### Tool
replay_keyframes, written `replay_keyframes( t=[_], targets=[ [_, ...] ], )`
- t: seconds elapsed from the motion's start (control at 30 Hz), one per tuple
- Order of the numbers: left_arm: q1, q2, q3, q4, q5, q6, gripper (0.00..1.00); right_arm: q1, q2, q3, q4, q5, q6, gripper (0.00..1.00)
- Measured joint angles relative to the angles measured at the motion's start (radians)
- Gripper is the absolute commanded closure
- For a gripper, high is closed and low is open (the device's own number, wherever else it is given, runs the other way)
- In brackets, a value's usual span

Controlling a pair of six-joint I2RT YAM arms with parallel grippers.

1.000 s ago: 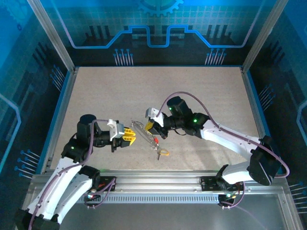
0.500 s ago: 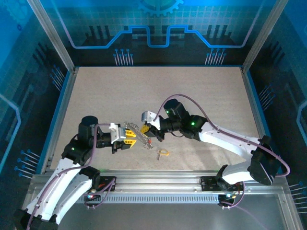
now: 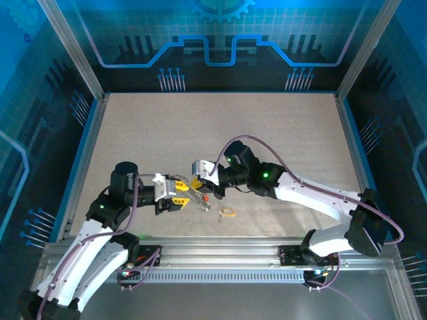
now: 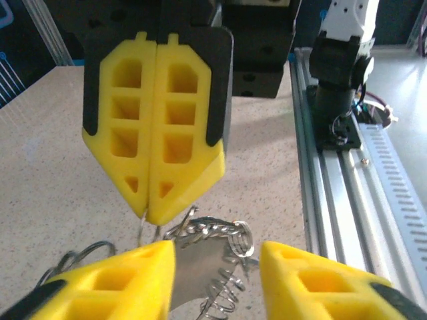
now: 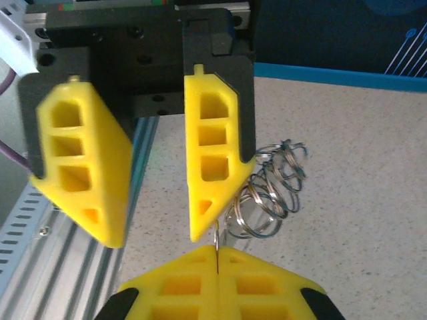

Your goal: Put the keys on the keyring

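Top cam: my two grippers meet nose to nose, a bit toward 7 o'clock from the table (image 3: pixel 280 133) centre. The right gripper (image 3: pixel 198 183) is pinched tight, with a thin silver loop of the keyring (image 3: pixel 197 194) caught at the pad seam. The left gripper (image 3: pixel 184 193) has its jaws partway apart, straddling the coiled rings. The red key (image 3: pixel 207 198) sits at 5 o'clock of the right tips. The yellow key (image 3: pixel 227 213) lies loose on the table at 4 o'clock, apart from the ring
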Motion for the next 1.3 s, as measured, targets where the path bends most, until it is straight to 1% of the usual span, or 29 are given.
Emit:
replay_keyframes(
  t=[0.2,0.27,0.37,0.4,0.47,0.5,0.53,0.63,0.7,0.73,0.83,0.97,1.13,1.3],
  targets=[
    [-0.001,-0.068,0.0,-0.018,0.031,-0.018,0.55,0.01,-0.007,0.014,-0.039,0.042,-0.072,1.0],
    [-0.001,-0.076,-0.013,0.012,0.039,-0.056,0.55,0.01,-0.016,0.019,-0.059,0.051,-0.095,1.0],
    [-0.001,-0.092,-0.068,0.086,0.023,-0.151,0.54,0.01,-0.038,0.022,-0.077,0.068,-0.117,1.0],
    [-0.001,-0.098,-0.086,0.114,0.008,-0.194,0.51,0.01,-0.046,0.024,-0.08,0.077,-0.119,1.0],
    [-0.002,-0.111,-0.114,0.18,-0.035,-0.298,0.4,0.01,-0.056,0.028,-0.08,0.093,-0.119,1.0],
    [-0.002,-0.115,-0.13,0.232,-0.06,-0.365,0.31,0.01,-0.06,0.029,-0.077,0.105,-0.116,1.0],
    [-0.002,-0.116,-0.146,0.285,-0.083,-0.436,0.25,0.01,-0.063,0.029,-0.073,0.117,-0.109,1.0],
    [-0.002,-0.099,-0.196,0.443,-0.141,-0.659,0.24,0.009,-0.068,0.029,-0.058,0.155,-0.088,1.0],
    [-0.002,-0.077,-0.228,0.536,-0.162,-0.777,0.24,0.008,-0.069,0.029,-0.05,0.17,-0.073,1.0],
    [-0.002,-0.064,-0.245,0.585,-0.169,-0.835,0.24,0.008,-0.069,0.029,-0.043,0.178,-0.064,1.0],
    [-0.002,-0.04,-0.28,0.676,-0.184,-0.952,0.24,0.008,-0.069,0.029,-0.019,0.197,-0.041,1.0],
    [-0.003,-0.032,-0.303,0.777,-0.191,-1.049,0.24,0.008,-0.07,0.029,0.008,0.208,-0.023,1.0],
    [-0.012,0.023,-0.369,1.016,-0.186,-1.165,0.23,0.008,-0.077,0.029,0.038,0.21,0.002,1.0],
    [-0.04,0.095,-0.378,1.125,-0.182,-1.197,0.23,0.008,-0.089,0.022,0.09,0.2,0.029,1.0]
  ],
)
